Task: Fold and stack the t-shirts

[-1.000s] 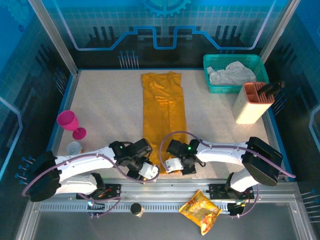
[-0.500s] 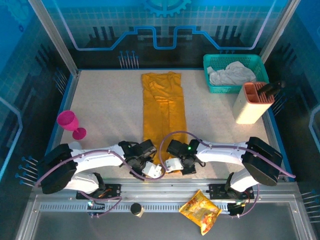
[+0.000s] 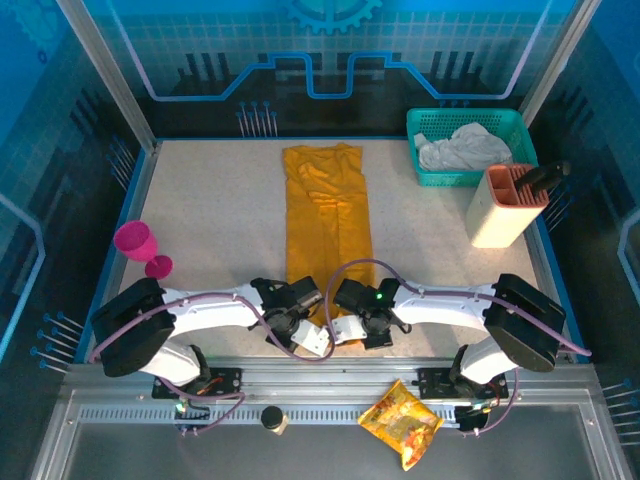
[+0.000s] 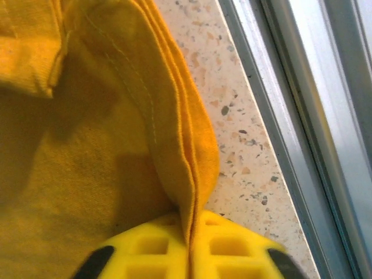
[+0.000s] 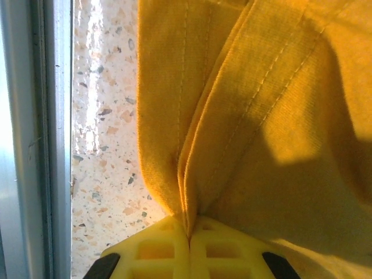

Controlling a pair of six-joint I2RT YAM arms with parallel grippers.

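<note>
I see the t-shirt [image 3: 327, 215] lying as a long folded strip down the middle of the table [image 3: 220, 230]. Left gripper [image 4: 189, 232] pinched tight on its near hem. Right gripper [image 5: 189, 235] likewise clamped on the hem folds.

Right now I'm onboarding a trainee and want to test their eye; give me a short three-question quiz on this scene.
1. True or false: the left gripper and the right gripper are each shut on the near edge of the orange-yellow t-shirt.
2. What lies in the green basket? A) a white cloth B) a banana C) a blue mug
3. Fill in: the pink goblet stands near the table's ____ edge.
Key: 1 true; 2 A; 3 left.
</note>
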